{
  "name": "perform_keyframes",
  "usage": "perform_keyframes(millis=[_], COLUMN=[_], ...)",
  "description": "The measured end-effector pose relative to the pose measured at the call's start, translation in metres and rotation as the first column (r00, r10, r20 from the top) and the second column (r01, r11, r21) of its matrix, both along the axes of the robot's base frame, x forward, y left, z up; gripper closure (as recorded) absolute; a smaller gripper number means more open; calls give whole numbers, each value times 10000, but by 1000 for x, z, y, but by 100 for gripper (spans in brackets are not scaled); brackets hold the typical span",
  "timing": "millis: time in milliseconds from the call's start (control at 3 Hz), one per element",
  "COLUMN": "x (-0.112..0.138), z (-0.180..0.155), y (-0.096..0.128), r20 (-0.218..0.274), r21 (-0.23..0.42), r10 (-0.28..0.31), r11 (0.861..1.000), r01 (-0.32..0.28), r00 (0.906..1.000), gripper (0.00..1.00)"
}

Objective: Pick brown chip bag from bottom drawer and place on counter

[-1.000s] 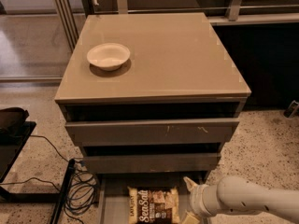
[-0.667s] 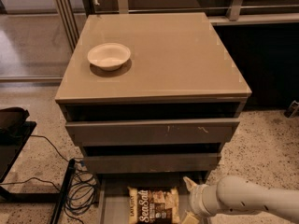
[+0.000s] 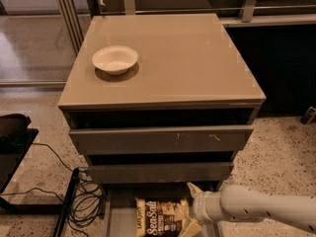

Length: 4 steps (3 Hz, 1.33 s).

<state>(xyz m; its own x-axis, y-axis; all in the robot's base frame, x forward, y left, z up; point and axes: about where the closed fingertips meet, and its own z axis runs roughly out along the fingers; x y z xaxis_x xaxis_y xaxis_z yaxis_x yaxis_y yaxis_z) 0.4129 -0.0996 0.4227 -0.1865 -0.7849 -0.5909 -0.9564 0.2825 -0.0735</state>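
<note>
The brown chip bag [image 3: 162,217] lies flat in the pulled-out bottom drawer [image 3: 121,218], its white "Sea Salt" lettering facing up. My gripper [image 3: 191,209] is low in that drawer at the bag's right end, on the white arm that comes in from the right. Its two cream fingers [image 3: 193,188] are spread apart, one behind and one in front of the bag's right edge. It is open and holds nothing. The counter [image 3: 182,58] is the glossy taupe cabinet top above.
A white bowl [image 3: 115,59] stands on the counter's left side. The two taller drawers [image 3: 163,140] stick out slightly above the bottom one. Black cables [image 3: 84,201] and a dark stand lie on the floor to the left. A dark wall and rails stand behind.
</note>
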Motion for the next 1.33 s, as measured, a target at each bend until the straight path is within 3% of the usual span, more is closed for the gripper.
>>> perform_keyframes(millis=[333,667,1000,1333], x=[18,32,32,34], z=[-35,-70,-113,-142], y=[2,-6,-3,6], r20=[408,655,434,160], r21=[580,1559,2669,3476], r10=[55,149,740,1691], r11=[9983,9875,9601,9232], r01=[-79,-250,-830,-1641], r00=[9992,9977,9963,9855], gripper=[0,0,0,0])
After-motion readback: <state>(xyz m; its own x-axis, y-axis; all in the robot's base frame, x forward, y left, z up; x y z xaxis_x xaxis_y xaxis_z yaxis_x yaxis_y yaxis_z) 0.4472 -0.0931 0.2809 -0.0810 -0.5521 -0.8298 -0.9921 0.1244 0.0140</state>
